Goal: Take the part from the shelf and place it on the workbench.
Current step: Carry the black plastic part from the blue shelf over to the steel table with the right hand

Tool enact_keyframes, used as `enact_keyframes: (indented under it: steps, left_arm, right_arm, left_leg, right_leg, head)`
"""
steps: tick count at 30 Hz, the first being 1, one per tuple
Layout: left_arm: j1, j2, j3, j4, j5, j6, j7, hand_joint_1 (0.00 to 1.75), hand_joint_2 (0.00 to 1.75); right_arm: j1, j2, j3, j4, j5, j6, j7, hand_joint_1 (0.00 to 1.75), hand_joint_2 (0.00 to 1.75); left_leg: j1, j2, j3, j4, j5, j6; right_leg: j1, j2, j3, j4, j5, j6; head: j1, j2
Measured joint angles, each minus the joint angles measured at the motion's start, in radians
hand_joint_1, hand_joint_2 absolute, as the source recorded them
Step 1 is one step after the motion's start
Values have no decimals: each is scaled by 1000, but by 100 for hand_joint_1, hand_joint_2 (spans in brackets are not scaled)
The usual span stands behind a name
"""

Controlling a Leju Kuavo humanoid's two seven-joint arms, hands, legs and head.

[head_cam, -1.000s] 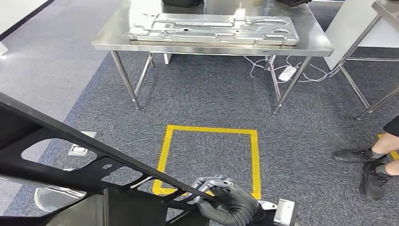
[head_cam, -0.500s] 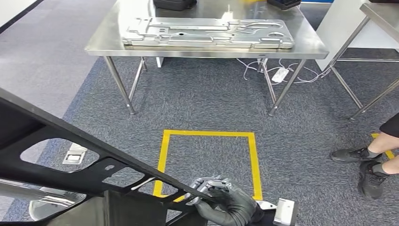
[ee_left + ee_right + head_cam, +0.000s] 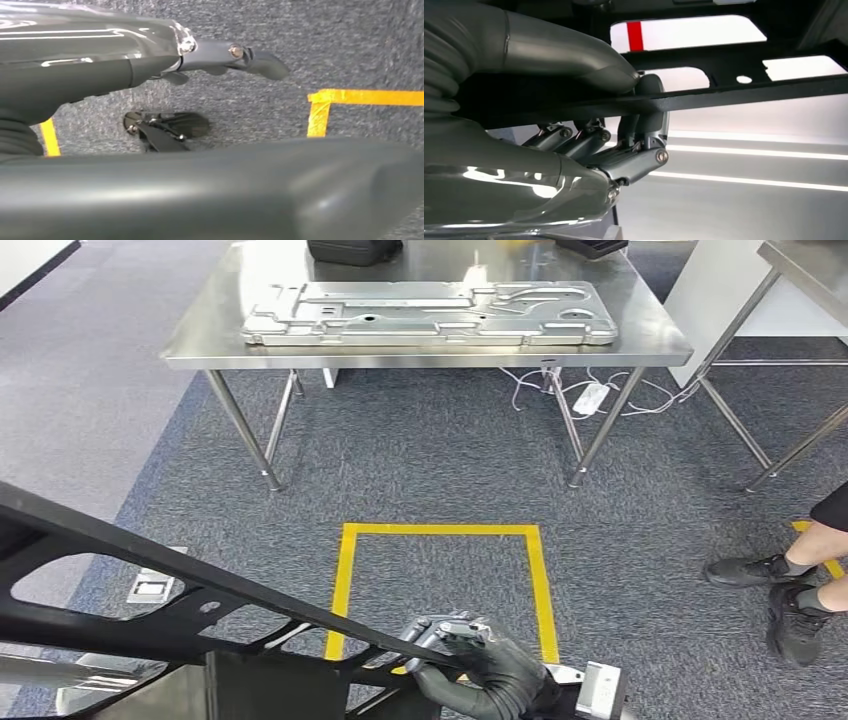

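My right hand [image 3: 478, 672] is clamped on the black part [image 3: 150, 580], thumb over its thin bar and fingers [image 3: 624, 160] curled beneath; the frame runs out from that hand toward my left side. My left hand [image 3: 150, 55] points at the carpet, and its fingers are apart. Just beyond the right hand lies a yellow tape square [image 3: 445, 585] on the floor. Further ahead stands the steel counter [image 3: 200, 340] bearing a pressed metal panel [image 3: 430, 312]. Off to the right, a person's shoes [image 3: 775, 590].
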Motion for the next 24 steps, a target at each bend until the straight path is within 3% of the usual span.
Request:
enact_keyframes:
  steps: [2, 4, 5, 6, 7, 9, 10, 11, 16, 18, 20, 21, 22, 24]
  left_arm:
    - [-2, 1, 0, 0, 0, 0, 0, 0, 175]
    - [0, 2, 0, 0, 1, 0, -1, 0, 175]
    - [2, 2, 0, 0, 1, 0, -1, 0, 175]
    - [4, 3, 0, 0, 2, 0, -1, 0, 175]
    - [5, 4, 0, 0, 2, 0, -1, 0, 175]
    - [6, 5, 0, 0, 2, 0, -1, 0, 175]
    - [6, 5, 0, 0, 2, 0, -1, 0, 175]
    - [6, 5, 0, 0, 3, 0, -1, 0, 175]
    - [5, 6, 0, 0, 3, 0, -1, 0, 175]
    - [2, 7, 0, 0, 2, 0, 0, 0, 175]
    - [2, 7, -1, 0, -1, 0, 3, 0, 175]
    - [2, 7, -1, 0, -3, 0, 6, 0, 175]
    - [3, 7, -2, 0, -5, 1, 10, 0, 175]
    - [4, 7, -4, 0, -10, 2, 18, 0, 175]
  right_arm:
    - [-3, 1, 0, -1, -3, 0, 5, 175, 175]
    - [-4, 1, 0, 0, -10, 0, 17, 175, 175]
    - [-3, 1, 0, 1, -14, 0, 23, 175, 175]
    - [-1, 1, 0, 2, -16, -1, 29, 175, 175]
    - [0, 1, 0, 2, -18, -2, 33, 175, 175]
    - [2, 1, 0, 4, -21, -5, 41, 175, 175]
    - [1, 1, 0, 4, -22, -6, 43, 175, 175]
    - [1, 0, 0, 5, -23, -6, 46, 175, 175]
    - [-2, -4, 1, 6, -23, -18, 55, 175, 175]
    - [-4, -8, 1, 7, -22, -26, 56, 175, 175]
    - [-1, -13, 1, 7, -17, -36, 57, 175, 175]
    - [3, -15, 1, 7, -14, -42, 57, 175, 175]
    - [6, -16, 1, 7, -9, -49, 59, 175, 175]
    - [10, -20, 2, 7, 0, -62, 63, 175, 175]
  left_leg:
    - [1, 0, -30, 67, -32, -11]
    - [5, 0, -109, 200, -79, -21]
    - [7, 0, -147, 253, -88, -24]
    - [8, 0, -171, 274, -76, -25]
    - [8, 1, -175, 255, -42, -25]
    - [9, 1, -143, 140, 52, -21]
    - [7, 1, -124, 87, 83, -18]
    - [5, 1, -111, 51, 93, -11]
    - [3, 1, -87, 13, 72, 21]
    - [7, 2, -68, 1, 67, 31]
    - [4, 3, -55, -1, 56, 37]
    - [3, 3, -46, -1, 48, 37]
    - [2, 3, -36, -1, 40, 37]
    - [1, 2, -9, -1, 21, 35]
  right_leg:
    - [-7, -3, 13, -8, -5, -9]
    - [-7, -4, 24, -9, -15, -14]
    - [-7, -3, 30, -9, -21, -15]
    - [-8, -2, 38, -9, -28, -13]
    - [-8, -1, 49, -9, -36, -11]
    - [-10, 0, 74, -10, -54, -5]
    - [-9, 1, 83, -9, -61, 0]
    - [-8, 2, 86, -9, -67, 5]
    - [-9, 1, 94, -10, -85, 33]
    - [-8, -1, 51, 79, -122, 37]
    - [-7, -1, -36, 211, -155, 37]
    - [-7, -1, -68, 247, -150, 36]
    - [-6, -1, -84, 245, -124, 36]
    - [-4, -1, -67, 147, -30, 30]
  head:
    - [-1, 0]
    - [-2, 0]
    - [-2, 0]
    - [-2, 0]
    - [-2, 0]
    - [-3, 0]
    - [-3, 0]
    - [-3, 0]
    - [-2, 0]
    - [-1, 0]
    - [0, 0]
    - [0, 0]
    - [0, 0]
    - [0, 0]
